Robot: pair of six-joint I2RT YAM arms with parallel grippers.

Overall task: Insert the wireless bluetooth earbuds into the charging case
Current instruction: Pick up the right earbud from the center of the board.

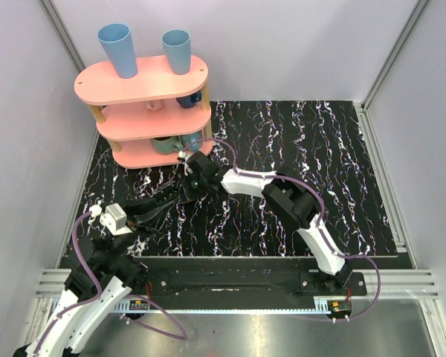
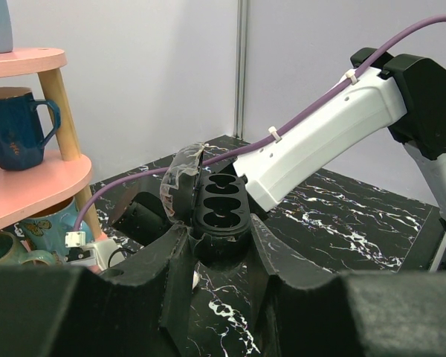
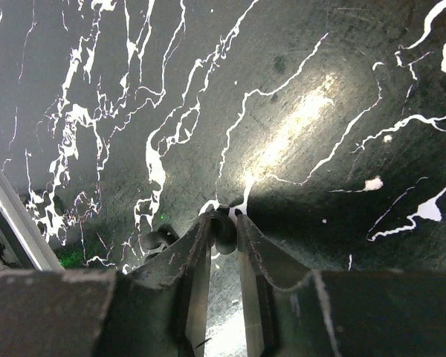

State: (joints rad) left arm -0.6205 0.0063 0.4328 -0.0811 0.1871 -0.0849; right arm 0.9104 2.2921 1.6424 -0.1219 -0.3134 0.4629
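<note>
The charging case point(image 2: 221, 216) here is black, not white. Its lid stands open with clear tape on it, and the dark wells inside are visible. My left gripper point(image 2: 219, 244) is shut on the case's lower body, holding it just above the tabletop at the left point(image 1: 175, 199). A small dark rounded earbud point(image 3: 224, 227) sits pinched between the tips of my right gripper point(image 3: 224, 222), low over the black marbled table. A second dark earbud point(image 3: 154, 239) lies on the table just left of the right gripper's left finger point(image 3: 189, 253). My right gripper point(image 1: 193, 178) is close behind the case.
A pink three-tier shelf point(image 1: 145, 111) stands at the back left with two blue cups point(image 1: 119, 48) on top and mugs point(image 2: 15, 126) on its lower tiers. The right arm's white link point(image 2: 320, 134) with its purple cable reaches just behind the case. A metal rail point(image 3: 7, 223) borders the table.
</note>
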